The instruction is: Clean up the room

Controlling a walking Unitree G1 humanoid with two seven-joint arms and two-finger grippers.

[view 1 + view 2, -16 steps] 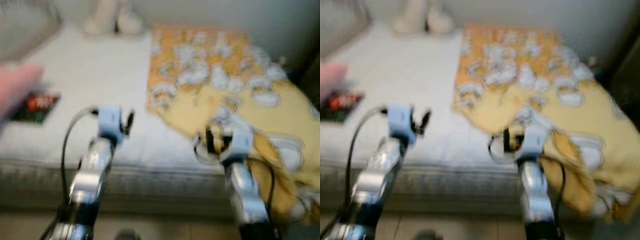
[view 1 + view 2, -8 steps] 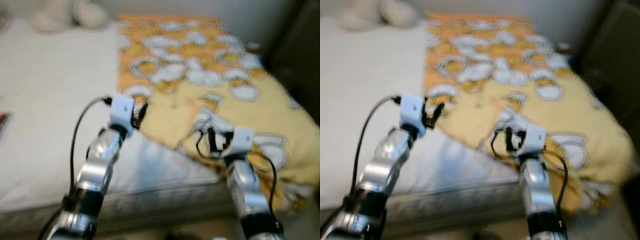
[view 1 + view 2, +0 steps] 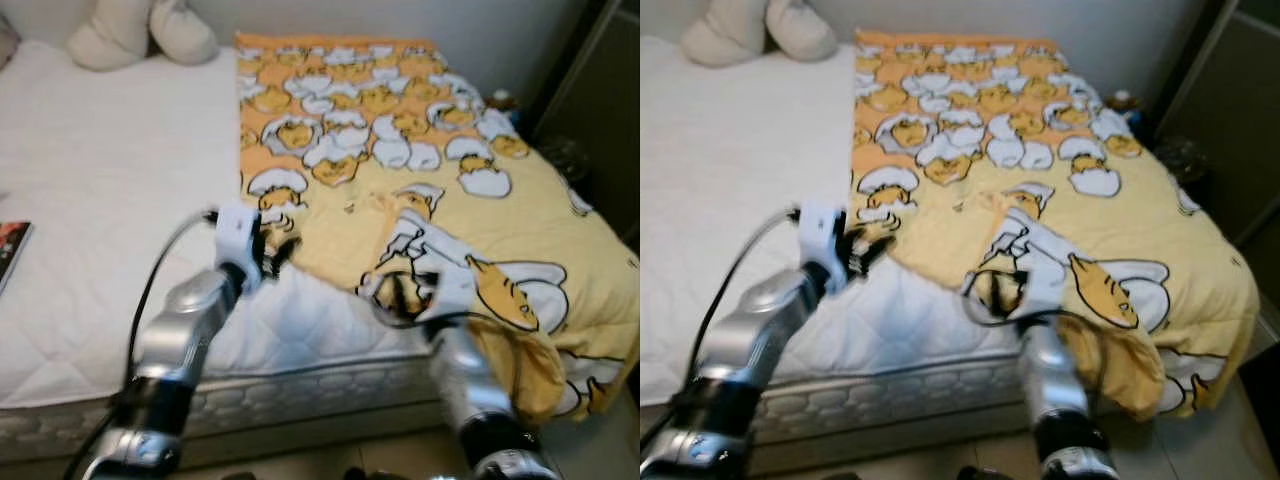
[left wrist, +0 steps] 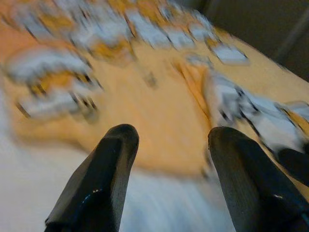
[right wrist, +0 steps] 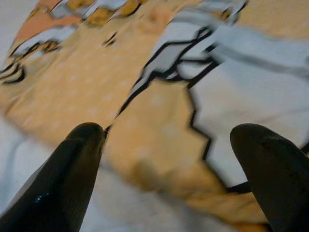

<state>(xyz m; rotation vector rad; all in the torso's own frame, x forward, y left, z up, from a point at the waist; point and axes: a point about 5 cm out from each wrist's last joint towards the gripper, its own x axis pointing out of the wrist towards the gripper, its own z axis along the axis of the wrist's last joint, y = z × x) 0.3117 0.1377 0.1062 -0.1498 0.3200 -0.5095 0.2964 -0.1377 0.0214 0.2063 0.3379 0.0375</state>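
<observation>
A yellow-and-orange blanket printed with white egg-shaped cartoon figures covers the right half of the bed, its near corner flipped back on itself and the rest spilling over the mattress edge at about 4 o'clock. The left half is bare white quilted mattress, with two cream pillows at 11 o'clock against the wall and a dark-covered book at the 9 o'clock edge.

The left gripper hangs over the mattress right at the blanket's ragged near-left edge; in the wrist view its two black fingers stand well apart with nothing between them, the patterned fabric lying beyond. The right gripper sits over the folded-back corner of the blanket near the bed's front edge, its fingers spread wide and gripping nothing, the cloth just under them. A dark cabinet stands at 2 o'clock beside the bed
</observation>
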